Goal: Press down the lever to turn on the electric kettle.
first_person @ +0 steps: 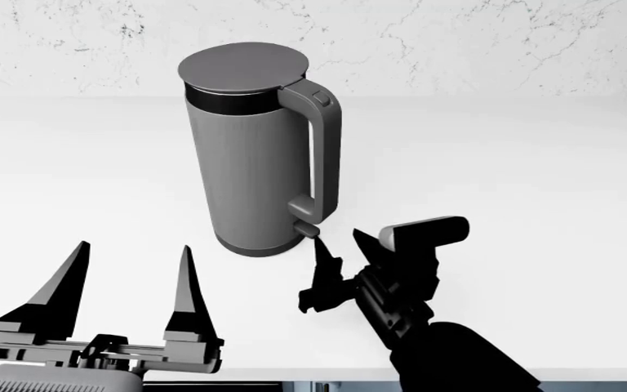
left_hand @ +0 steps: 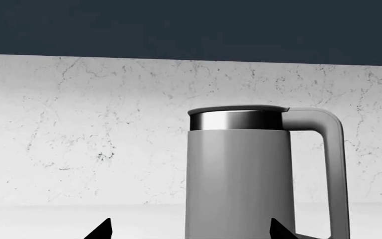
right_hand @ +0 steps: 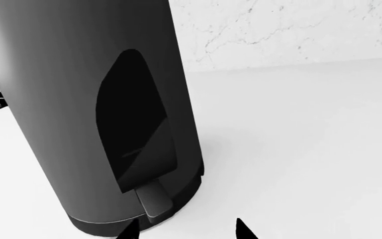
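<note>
On the white bench (first_person: 531, 163), toward the marbled back wall (first_person: 455, 41), stands the tall matte grey cylindrical electric kettle (first_person: 242, 163), upright, w/ flat round lid (first_person: 242, 67), black band under it and a long loop handle (first_person: 322, 147) facing my right side. The small stubby dark grey lever (first_person: 307, 229) sticks out at the handle's lower end, just above the kettle base.

My right end effector (first_person: 341, 245) sits just in front of that lever, black fingers spread apart, released, nothing between them. One fingertip (first_person: 322, 247) is v. close below the lever in the head view; can't tell if it touches. Right wrist view looks up the kettle body, lever (right_hand: 152, 199) close ahead, just beyond my two fingertips at the frame edge.

My left end effector (first_person: 131, 273) hovers over the bench nearer the robot, left of the kettle and apart from it, fingers wide, released, empty. Left wrist view shows the kettle (left_hand: 238, 174) side-on vs. the wall, handle (left_hand: 334, 164) to one side.
</note>
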